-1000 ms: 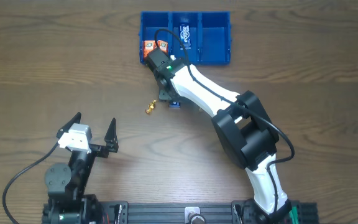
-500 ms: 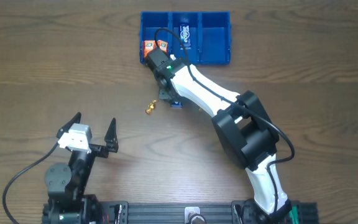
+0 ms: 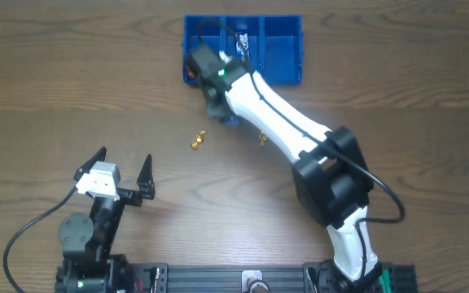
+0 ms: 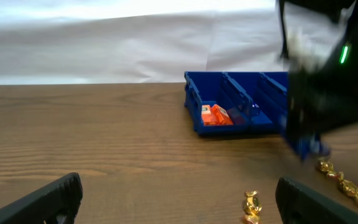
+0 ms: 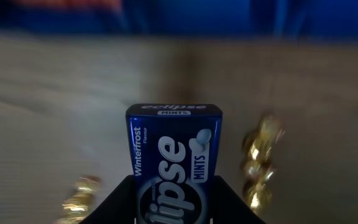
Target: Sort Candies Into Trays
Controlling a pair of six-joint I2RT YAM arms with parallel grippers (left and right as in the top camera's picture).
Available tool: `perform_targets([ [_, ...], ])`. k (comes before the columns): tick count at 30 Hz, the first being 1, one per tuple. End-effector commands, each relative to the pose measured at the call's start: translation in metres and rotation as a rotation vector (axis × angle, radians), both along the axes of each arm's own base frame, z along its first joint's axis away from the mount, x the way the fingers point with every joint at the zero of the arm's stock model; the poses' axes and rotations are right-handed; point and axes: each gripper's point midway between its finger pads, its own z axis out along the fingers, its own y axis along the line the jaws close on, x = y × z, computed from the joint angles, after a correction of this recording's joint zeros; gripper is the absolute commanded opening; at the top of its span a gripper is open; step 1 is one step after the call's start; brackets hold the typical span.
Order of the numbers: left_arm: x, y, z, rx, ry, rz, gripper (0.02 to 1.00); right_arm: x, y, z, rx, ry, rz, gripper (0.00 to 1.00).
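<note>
A blue three-compartment tray (image 3: 287, 50) sits at the table's far side. Its left compartment holds orange candies (image 4: 216, 115), and a blue mint tin (image 3: 243, 42) lies in the middle one. My right gripper (image 3: 221, 110) hovers just in front of the tray, shut on another blue mint tin (image 5: 174, 155) held upright above the wood. Three gold-wrapped candies (image 3: 198, 140) (image 3: 262, 137) lie on the table near it, showing beside the tin as gold candies (image 5: 260, 158) (image 5: 82, 190). My left gripper (image 3: 124, 169) stands open near its base, holding nothing.
The right arm (image 3: 283, 134) stretches diagonally across the middle of the table toward the tray (image 4: 229, 106). Bare wood (image 3: 72, 89) spreads on the left and right. A white wall (image 4: 104, 37) stands behind the table.
My right gripper has lifted the mint tin off the table and moved it toward the tray, uncovering another gold candy. The left arm has kept still.
</note>
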Motion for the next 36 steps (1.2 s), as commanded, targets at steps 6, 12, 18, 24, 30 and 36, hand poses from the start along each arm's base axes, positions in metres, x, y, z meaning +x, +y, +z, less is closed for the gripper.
perform_targets([
  [6,-0.001,-0.002,-0.016,-0.003,0.044,-0.012,0.998,0.111,-0.036,0.116,0.056,-0.414,0.046,0.15],
  [12,-0.001,-0.002,-0.016,-0.003,0.044,-0.012,0.998,0.138,-0.033,0.084,0.014,-0.436,0.074,0.152],
  [18,-0.001,-0.002,-0.016,-0.003,0.044,-0.012,0.998,0.147,-0.031,0.042,-0.01,-0.387,0.074,0.156],
  [24,-0.001,-0.002,-0.016,-0.003,0.044,-0.012,0.998,0.147,-0.03,0.037,-0.012,-0.379,0.076,0.229],
  [30,-0.001,-0.002,-0.016,-0.003,0.044,-0.012,0.996,0.146,-0.029,0.036,-0.008,-0.374,0.08,1.0],
  [36,-0.001,-0.002,-0.016,-0.003,0.044,-0.012,0.998,0.143,-0.029,0.054,-0.008,-0.367,0.083,1.0],
])
